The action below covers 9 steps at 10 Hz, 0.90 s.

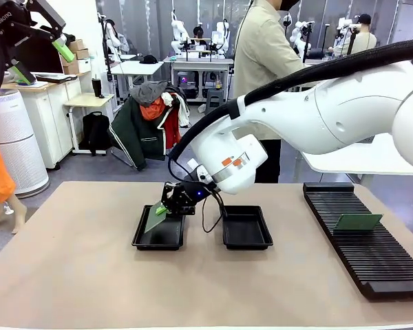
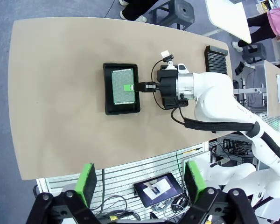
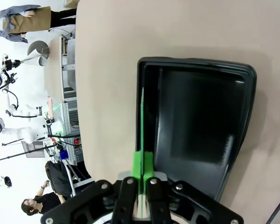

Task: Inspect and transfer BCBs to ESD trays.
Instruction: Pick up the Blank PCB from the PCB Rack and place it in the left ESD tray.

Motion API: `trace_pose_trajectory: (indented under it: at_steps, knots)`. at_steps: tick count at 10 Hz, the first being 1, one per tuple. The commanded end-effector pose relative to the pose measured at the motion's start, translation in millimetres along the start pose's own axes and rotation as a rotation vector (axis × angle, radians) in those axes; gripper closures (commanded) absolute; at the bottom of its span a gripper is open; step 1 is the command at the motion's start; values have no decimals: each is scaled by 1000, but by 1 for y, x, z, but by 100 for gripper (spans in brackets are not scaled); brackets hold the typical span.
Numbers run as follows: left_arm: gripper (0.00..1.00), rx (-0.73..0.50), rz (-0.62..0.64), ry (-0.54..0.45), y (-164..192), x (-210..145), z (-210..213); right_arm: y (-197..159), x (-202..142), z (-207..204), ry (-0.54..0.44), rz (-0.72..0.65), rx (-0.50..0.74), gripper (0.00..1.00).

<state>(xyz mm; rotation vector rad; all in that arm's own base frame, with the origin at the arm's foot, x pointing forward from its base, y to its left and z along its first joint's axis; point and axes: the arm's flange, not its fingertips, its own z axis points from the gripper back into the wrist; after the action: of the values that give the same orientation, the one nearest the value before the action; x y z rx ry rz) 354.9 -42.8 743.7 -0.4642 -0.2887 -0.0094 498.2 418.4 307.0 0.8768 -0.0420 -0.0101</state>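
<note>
**Right pincer held a BCB over the ESD tray on the robot's left**

The right arm reached across the middle of the counter (image 1: 69,261), and the right pincer (image 1: 166,207) was pressed together on one long edge of a BCB (image 1: 155,218), its green pads pinching the board. The board hung tilted, its lower end down inside the near ESD tray (image 1: 141,240). Whether that end touched the tray floor was hard to tell from the front.

From the left wrist camera, high above, the BCB (image 2: 121,86) lay within the outline of the tray (image 2: 107,105), speckled face up, with the right pincer (image 2: 130,87) at its edge. The right wrist camera saw the board (image 3: 142,121) edge-on, a thin green line rising from the pads of the right pincer (image 3: 142,165) and running close along one wall of the tray (image 3: 200,121).

The second ESD tray (image 1: 246,230) sat just beside the first, apart from it. Another BCB (image 1: 358,221) stood in the black slotted rack (image 1: 372,254) on the robot's right.

The left pincer (image 1: 41,62) was raised well above the counter, spread wide and holding nothing; its fingers (image 2: 88,179) stood far apart. A person (image 1: 261,48) stood at the far side
</note>
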Motion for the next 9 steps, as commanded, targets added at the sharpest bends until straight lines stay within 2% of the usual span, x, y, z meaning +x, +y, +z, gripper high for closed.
trace_pose_trajectory:
  at_steps: [1, 9]
  knots:
    - [0, -9, 0, 2, 2, -2, 0, 6, 6, -8, -14, -24, -37, 97]
    - [0, -9, 0, 2, 2, -2, 0, -8, 9, -23, 37, -62, -86, 97]
